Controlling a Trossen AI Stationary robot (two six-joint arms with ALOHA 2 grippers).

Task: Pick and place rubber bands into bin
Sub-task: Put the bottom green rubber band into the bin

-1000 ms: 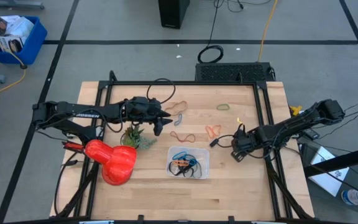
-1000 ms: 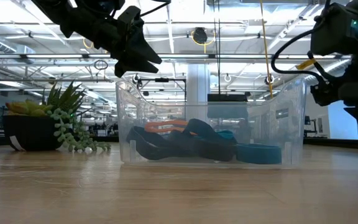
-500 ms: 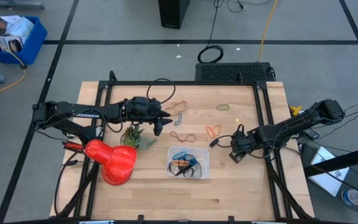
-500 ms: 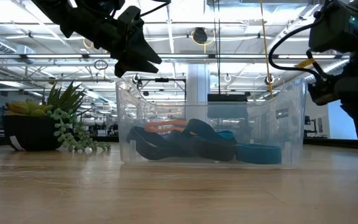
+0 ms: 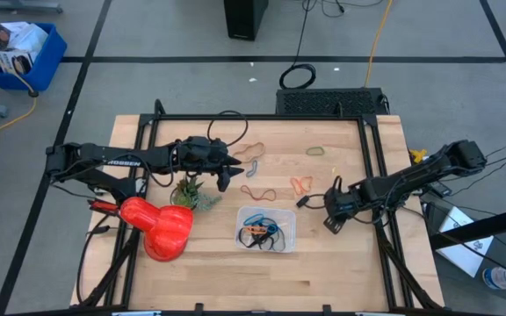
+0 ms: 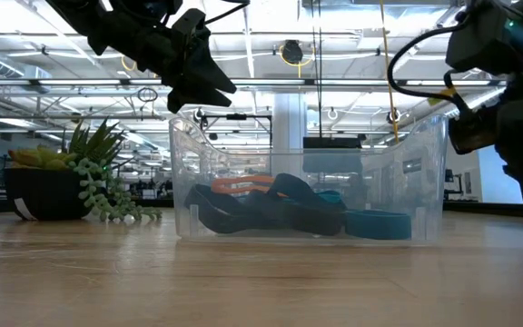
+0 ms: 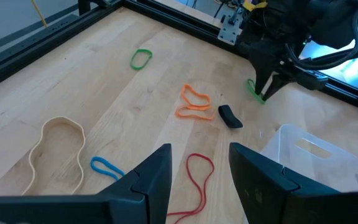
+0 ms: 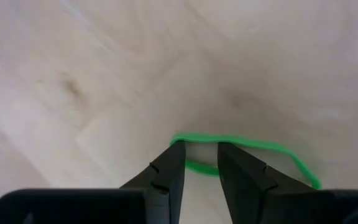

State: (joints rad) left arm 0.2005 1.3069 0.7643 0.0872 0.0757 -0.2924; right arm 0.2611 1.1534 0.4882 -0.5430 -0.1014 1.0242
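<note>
Over the last second the right gripper had edged a little toward the table's near edge, while the left gripper had stayed put. The right gripper's jaws stood narrowly apart around one strand of a green band, tips down at the wood, with the band lying flat on the table near the right edge. In the left wrist view the same band showed at the tip of the right gripper.

The left gripper hung above the middle of the table, jaws parted and holding nothing. Below it lay loose bands: a tan one, a blue one, a red one, two orange ones, a short black one and another green one nearer the far edge.

The bin sat toward the near edge, about midway between the sides, with black, blue and orange bands piled inside. A small plant and a red object stood on the left half of the table.
</note>
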